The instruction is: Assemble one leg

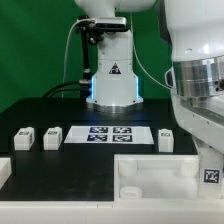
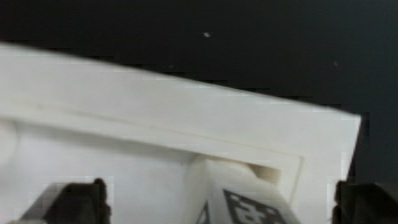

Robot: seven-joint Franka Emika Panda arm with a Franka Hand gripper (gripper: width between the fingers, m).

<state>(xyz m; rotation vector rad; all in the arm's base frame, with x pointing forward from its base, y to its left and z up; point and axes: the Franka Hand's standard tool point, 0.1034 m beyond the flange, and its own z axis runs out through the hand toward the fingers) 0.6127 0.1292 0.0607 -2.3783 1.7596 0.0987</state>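
In the wrist view my gripper (image 2: 224,205) is open, with the dark fingertips (image 2: 75,200) wide apart. Between them stands a white leg (image 2: 240,200) with a black-and-white tag. It is upright, in a corner of the large white tray-like piece (image 2: 160,110), and touches neither finger. In the exterior view the arm (image 1: 198,90) comes down at the right over that piece (image 1: 160,178). A tag that may be this leg's (image 1: 211,176) shows there. The fingers are hidden in that view.
Three more legs stand on the black table: two on the exterior view's left (image 1: 24,136) (image 1: 52,136) and one right of the marker board (image 1: 166,137). The marker board (image 1: 112,135) lies in front of the robot base (image 1: 112,85). A white part (image 1: 4,170) shows at the left edge.
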